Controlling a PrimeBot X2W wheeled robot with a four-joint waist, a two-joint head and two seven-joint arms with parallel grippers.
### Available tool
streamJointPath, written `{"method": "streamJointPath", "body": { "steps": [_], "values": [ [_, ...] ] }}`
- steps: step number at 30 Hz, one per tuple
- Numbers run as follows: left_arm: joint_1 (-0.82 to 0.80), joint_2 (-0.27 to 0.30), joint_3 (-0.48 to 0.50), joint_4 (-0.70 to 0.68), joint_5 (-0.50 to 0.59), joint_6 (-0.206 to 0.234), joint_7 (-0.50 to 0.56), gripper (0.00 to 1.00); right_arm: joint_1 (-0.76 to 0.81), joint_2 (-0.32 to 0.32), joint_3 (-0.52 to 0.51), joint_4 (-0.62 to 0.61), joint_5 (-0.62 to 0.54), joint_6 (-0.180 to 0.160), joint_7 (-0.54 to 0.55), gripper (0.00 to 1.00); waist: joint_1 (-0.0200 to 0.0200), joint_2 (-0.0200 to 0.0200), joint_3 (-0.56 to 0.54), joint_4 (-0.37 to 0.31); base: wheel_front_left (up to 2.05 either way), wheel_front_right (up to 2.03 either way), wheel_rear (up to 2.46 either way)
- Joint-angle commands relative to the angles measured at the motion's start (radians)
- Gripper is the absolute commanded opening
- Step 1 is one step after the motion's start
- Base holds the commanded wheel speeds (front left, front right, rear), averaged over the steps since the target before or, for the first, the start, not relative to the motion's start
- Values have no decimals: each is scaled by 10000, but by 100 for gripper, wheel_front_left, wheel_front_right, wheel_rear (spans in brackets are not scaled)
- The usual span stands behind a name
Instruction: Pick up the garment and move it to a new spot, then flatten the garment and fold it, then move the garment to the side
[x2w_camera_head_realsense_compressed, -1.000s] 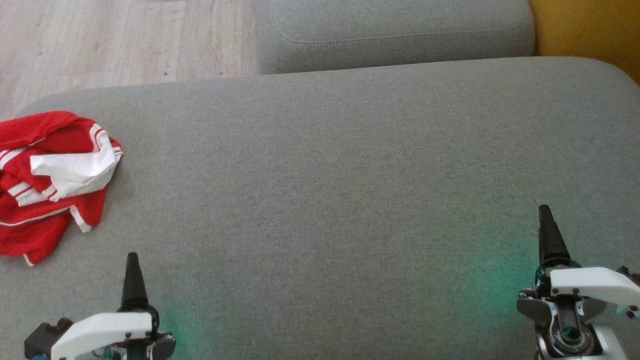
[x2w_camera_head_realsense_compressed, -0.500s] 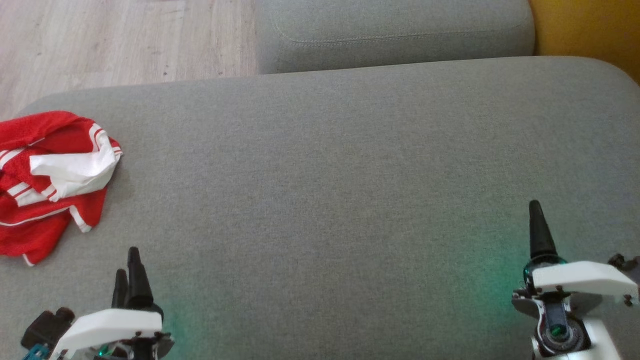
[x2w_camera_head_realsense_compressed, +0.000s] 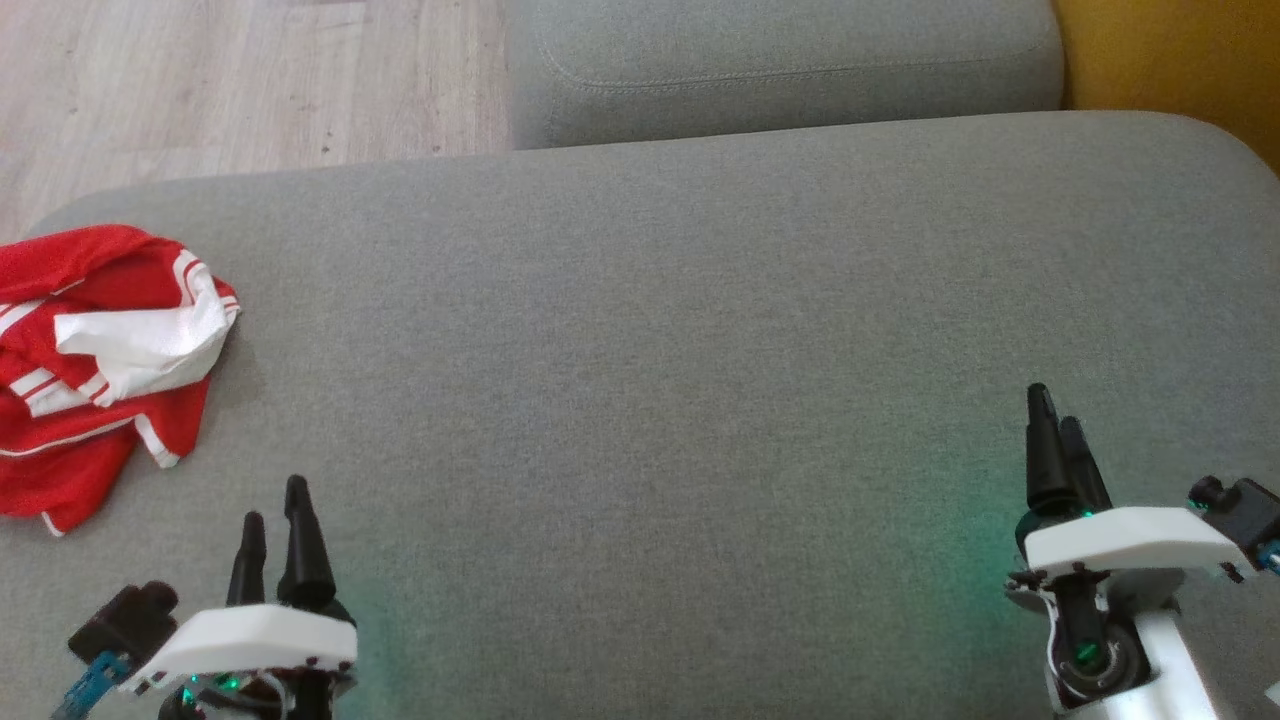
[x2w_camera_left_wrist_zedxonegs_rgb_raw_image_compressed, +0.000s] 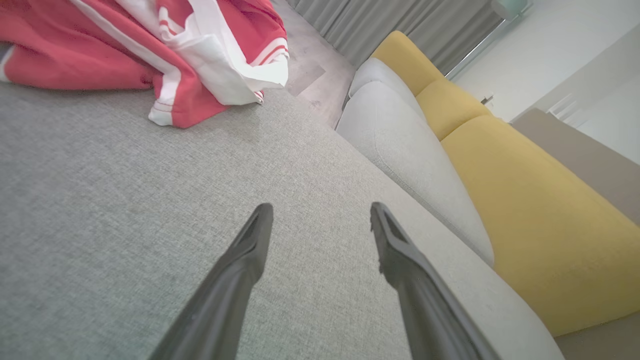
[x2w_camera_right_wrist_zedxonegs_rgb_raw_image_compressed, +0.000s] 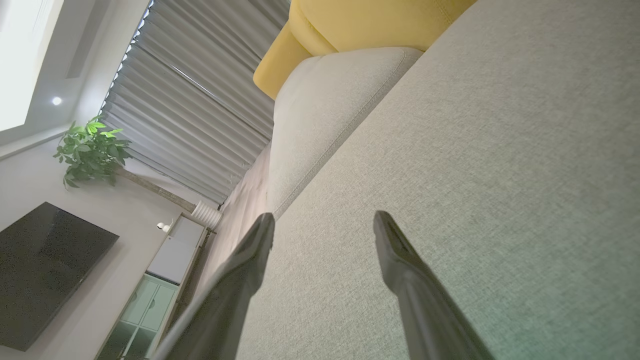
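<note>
A crumpled red garment (x2w_camera_head_realsense_compressed: 70, 390) with white stripes and a white panel lies bunched at the far left of the grey couch seat (x2w_camera_head_realsense_compressed: 650, 350). It also fills the top left of the left wrist view, garment (x2w_camera_left_wrist_zedxonegs_rgb_raw_image_compressed: 100, 55). My left gripper (x2w_camera_head_realsense_compressed: 272, 502) stands open at the lower left, below and to the right of the garment and apart from it; left gripper (x2w_camera_left_wrist_zedxonegs_rgb_raw_image_compressed: 320, 215) holds nothing. My right gripper (x2w_camera_head_realsense_compressed: 1052, 415) stands open at the lower right, far from the garment; right gripper (x2w_camera_right_wrist_zedxonegs_rgb_raw_image_compressed: 324, 222) is empty above bare fabric.
A second grey cushion (x2w_camera_head_realsense_compressed: 780, 70) lies beyond the seat's far edge, with a yellow cushion (x2w_camera_head_realsense_compressed: 1170, 60) at the top right. Wooden floor (x2w_camera_head_realsense_compressed: 230, 80) shows beyond the seat's rounded far left corner.
Both grippers have turned about their wrists, so two fingers of each show now instead of one. The left has edged right and up, the right has edged left and up. The garment has not moved.
</note>
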Motion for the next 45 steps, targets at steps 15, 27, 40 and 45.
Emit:
{"method": "streamJointPath", "body": {
  "steps": [15,27,40,45],
  "values": [
    [-476,314,-395,-109,2182,370,-635,100,-751,-65,655,38,-2486,-5,-625,100,-1,0,-131,-51,0,0,0],
    [-684,519,-558,162,3557,455,-958,100,-1037,-16,778,290,-3834,-5,-949,100,-1,0,-152,-91,0,0,0],
    [-1257,707,-723,494,5158,516,-1339,100,-1605,-13,1058,751,-5409,-6,-1332,100,-1,0,-123,-126,0,0,0],
    [-1287,658,-722,650,5717,624,-1486,100,-1634,-13,1184,911,-6028,-6,-1479,100,-1,0,-166,-174,0,0,0]
  ]
}}
